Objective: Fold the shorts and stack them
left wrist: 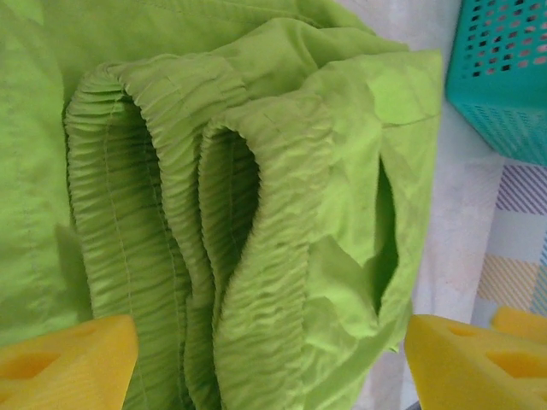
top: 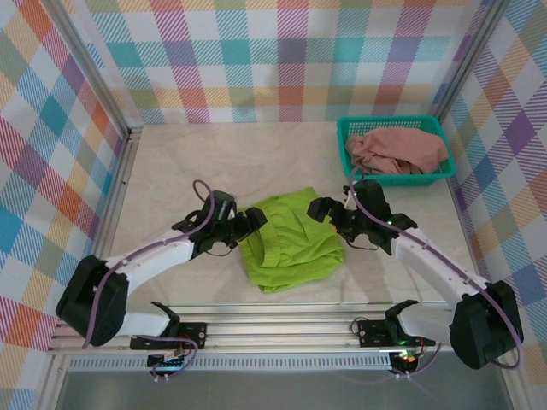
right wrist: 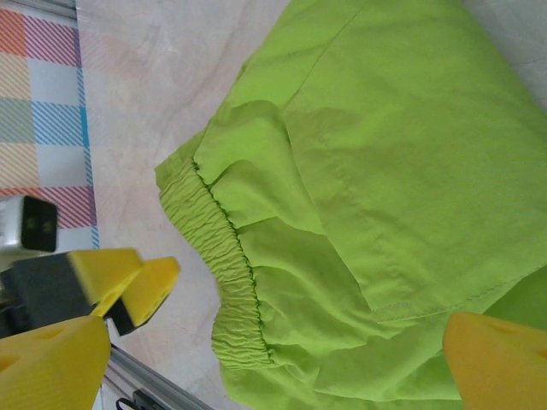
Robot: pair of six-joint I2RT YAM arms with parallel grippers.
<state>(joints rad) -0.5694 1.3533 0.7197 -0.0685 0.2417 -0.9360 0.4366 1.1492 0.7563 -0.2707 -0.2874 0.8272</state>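
Observation:
The lime green shorts (top: 286, 239) lie bunched at the table's middle, between the two arms. My left gripper (top: 249, 224) is at their left edge, open. In the left wrist view its yellow fingers (left wrist: 68, 363) stand wide apart on either side of the gathered waistband (left wrist: 248, 282), not pinching it. My right gripper (top: 325, 209) is at the shorts' upper right edge, open, hovering over the green cloth (right wrist: 385, 145). The left gripper's yellow fingertips (right wrist: 128, 282) show beside the waistband there. The salmon pink shorts (top: 397, 150) lie crumpled in the teal basket (top: 389, 126).
The teal basket stands at the back right, against the checked wall, and its corner (left wrist: 504, 68) shows in the left wrist view. A metal rail (top: 282, 329) runs along the near edge. Bare table (top: 214, 162) lies behind the green shorts.

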